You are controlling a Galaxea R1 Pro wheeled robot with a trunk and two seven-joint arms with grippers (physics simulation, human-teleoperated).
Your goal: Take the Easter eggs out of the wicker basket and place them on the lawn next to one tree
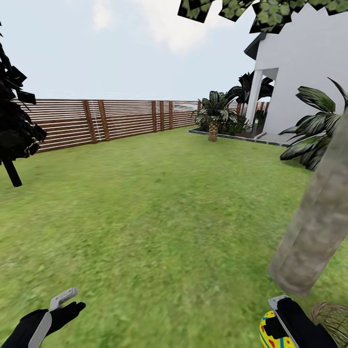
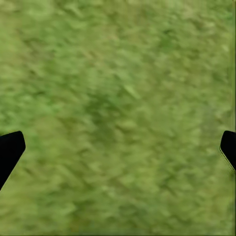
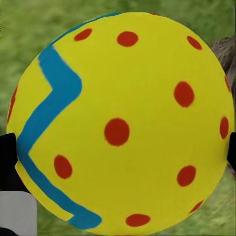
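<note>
Right gripper (image 1: 276,325): closed on a yellow egg (image 1: 271,333) at the lower right edge of the head view; the dark finger lies against the egg's right side.
Egg between the jaws: in the right wrist view the egg (image 3: 120,125) sits squarely between the two dark fingertips (image 3: 7,157), its red dots and one blue zigzag band facing the camera.
Left gripper (image 1: 67,300): low at the left of the head view, holding nothing; in the left wrist view its fingertips (image 2: 10,150) stand at opposite edges, jaws wide, with only lawn (image 2: 118,113) between them.
Basket (image 1: 332,316): a patch of brown weave at the bottom right corner, just beside the right gripper; its inside cannot be seen, so its contents cannot be told.
Tree (image 1: 319,217): a thick mottled grey-brown trunk leaning across the right side, its base just above the right gripper.
Lawn (image 1: 159,217): wide green grass running back to the fence (image 1: 96,121) and the white house (image 1: 304,72).
</note>
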